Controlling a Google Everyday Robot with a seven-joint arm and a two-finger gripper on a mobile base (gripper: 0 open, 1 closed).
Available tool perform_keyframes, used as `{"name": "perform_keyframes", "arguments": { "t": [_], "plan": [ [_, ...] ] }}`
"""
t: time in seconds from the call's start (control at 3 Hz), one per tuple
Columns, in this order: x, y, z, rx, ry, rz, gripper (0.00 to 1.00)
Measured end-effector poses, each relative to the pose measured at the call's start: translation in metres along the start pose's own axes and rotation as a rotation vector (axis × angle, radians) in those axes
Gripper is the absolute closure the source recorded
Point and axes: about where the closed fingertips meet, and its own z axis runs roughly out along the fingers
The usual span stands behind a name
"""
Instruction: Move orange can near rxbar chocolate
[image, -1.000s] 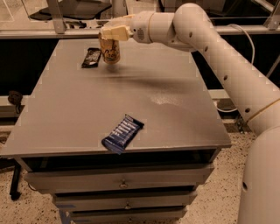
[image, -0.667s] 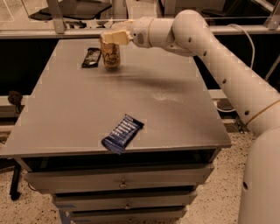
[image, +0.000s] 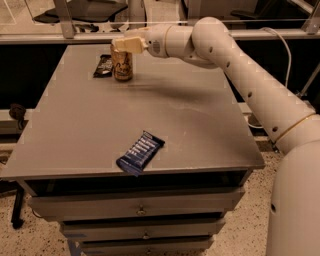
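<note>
The orange can (image: 122, 67) stands upright on the grey table (image: 165, 115) at the far left, its base on or just above the surface. My gripper (image: 126, 45) reaches in from the right and is opening at the can's top, hiding the lid. The rxbar chocolate (image: 103, 66), a dark flat bar, lies just left of the can, almost touching it.
A blue-wrapped bar with white stripes (image: 140, 152) lies near the table's front edge. My white arm (image: 235, 65) spans the back right of the table. Drawers sit under the tabletop, and a railing and a chair stand behind it.
My gripper has lowered the orange can and shifted it slightly left, down to the table beside the rxbar chocolate. The bars have not moved.
</note>
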Motion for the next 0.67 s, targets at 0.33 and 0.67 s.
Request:
{"name": "perform_keyframes", "arguments": {
  "t": [0.33, 0.67],
  "plan": [
    [0.0027, -0.0008, 0.0039, -0.002, 0.005, 0.021, 0.59],
    [0.0038, -0.002, 0.0039, 0.002, 0.01, 0.029, 0.36]
  ]
}}
